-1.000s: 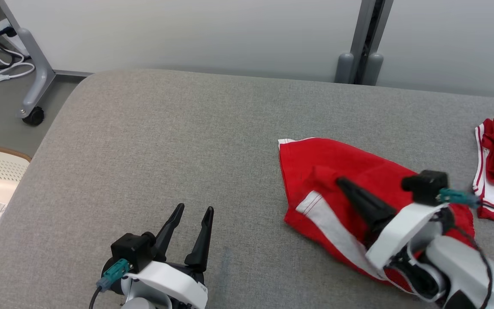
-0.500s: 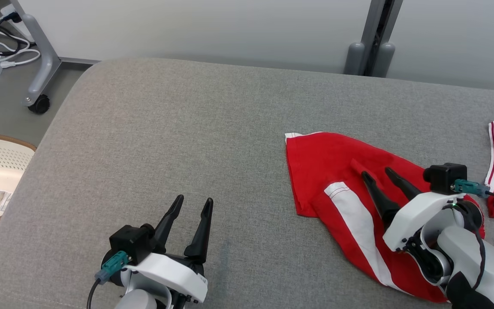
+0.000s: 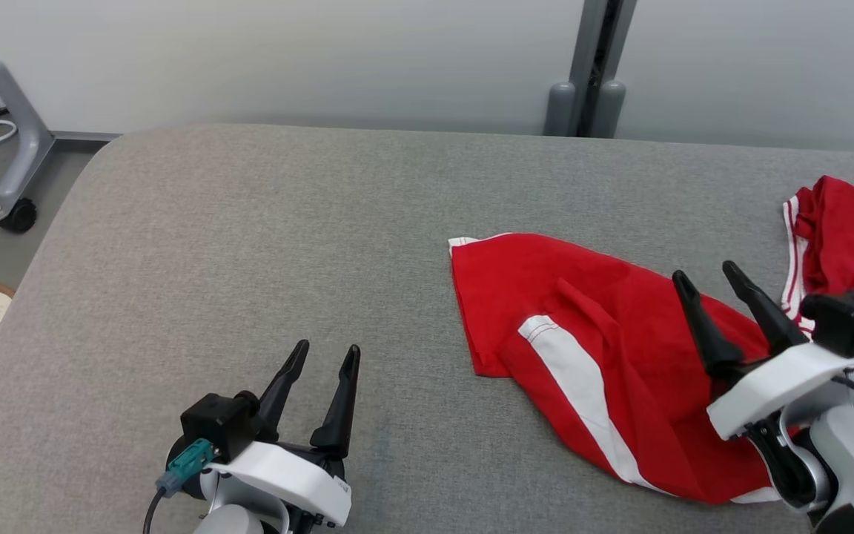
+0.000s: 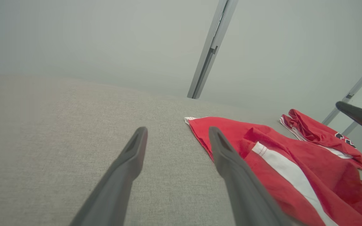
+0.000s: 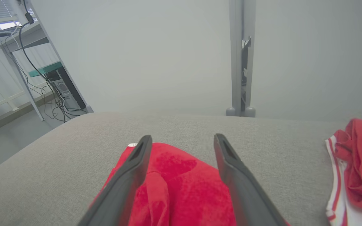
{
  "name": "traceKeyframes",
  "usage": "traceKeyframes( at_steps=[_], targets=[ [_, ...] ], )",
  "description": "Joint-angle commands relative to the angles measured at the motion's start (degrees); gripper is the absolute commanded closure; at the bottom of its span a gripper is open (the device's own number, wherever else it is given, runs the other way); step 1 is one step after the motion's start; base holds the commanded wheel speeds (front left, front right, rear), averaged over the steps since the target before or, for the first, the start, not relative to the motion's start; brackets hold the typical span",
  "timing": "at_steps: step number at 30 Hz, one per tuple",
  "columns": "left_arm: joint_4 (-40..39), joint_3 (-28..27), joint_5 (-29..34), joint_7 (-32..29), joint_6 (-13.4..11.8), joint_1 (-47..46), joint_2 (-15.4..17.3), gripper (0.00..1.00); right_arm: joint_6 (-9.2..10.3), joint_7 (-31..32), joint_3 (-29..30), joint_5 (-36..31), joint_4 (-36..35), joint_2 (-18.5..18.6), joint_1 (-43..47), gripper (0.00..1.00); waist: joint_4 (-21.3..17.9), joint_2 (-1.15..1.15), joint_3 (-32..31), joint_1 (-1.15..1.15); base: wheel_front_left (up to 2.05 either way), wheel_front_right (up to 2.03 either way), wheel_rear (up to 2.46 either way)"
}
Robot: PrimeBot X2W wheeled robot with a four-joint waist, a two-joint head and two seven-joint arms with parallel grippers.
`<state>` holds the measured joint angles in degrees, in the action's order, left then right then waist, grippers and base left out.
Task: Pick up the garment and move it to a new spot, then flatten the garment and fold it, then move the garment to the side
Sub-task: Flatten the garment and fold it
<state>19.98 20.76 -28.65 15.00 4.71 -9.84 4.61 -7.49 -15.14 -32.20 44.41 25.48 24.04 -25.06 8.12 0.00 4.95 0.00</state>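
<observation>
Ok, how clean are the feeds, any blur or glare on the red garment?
Head view: even light, no glare, red garment sharp. Left wrist view: left gripper's fingers blur near the lens, cloth clear. Right wrist view: right gripper's fingers soft too, cloth between them in focus.

No text legible in any of my views. One candidate: small black marks on the red cloth of the crumpled red garment near the grey cushion's right edge; too small to read.
</observation>
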Motion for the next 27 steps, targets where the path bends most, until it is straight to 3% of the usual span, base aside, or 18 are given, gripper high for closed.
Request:
traceKeyframes(
  at_steps=[1, 17, 27],
  targets=[
    [-0.17, -0.2, 0.33, 0.19, -0.03, 0.13, 0.37, 0.0, -0.02, 0.01, 0.66, -0.96, -1.08, 0.26, 1.66, 0.0, -1.35, 0.0, -0.27, 0.0, 0.0, 0.0, 0.0],
    [-1.09, 1.68, 1.09, -0.66, 0.73, -2.48, 1.71, 0.0, -0.02, -0.01, 8.28, -5.14, -16.64, 3.53, 17.53, 0.0, -10.96, 0.0, 0.48, 0.0, 0.0, 0.0, 0.0],
    [-0.33, 4.39, 1.03, -2.88, 1.67, -5.51, 2.26, 0.0, -0.02, -0.01, 5.61, -4.05, -16.0, 6.32, 20.79, 0.0, -12.85, 0.0, 2.24, 0.0, 0.0, 0.0, 0.0]
  ],
)
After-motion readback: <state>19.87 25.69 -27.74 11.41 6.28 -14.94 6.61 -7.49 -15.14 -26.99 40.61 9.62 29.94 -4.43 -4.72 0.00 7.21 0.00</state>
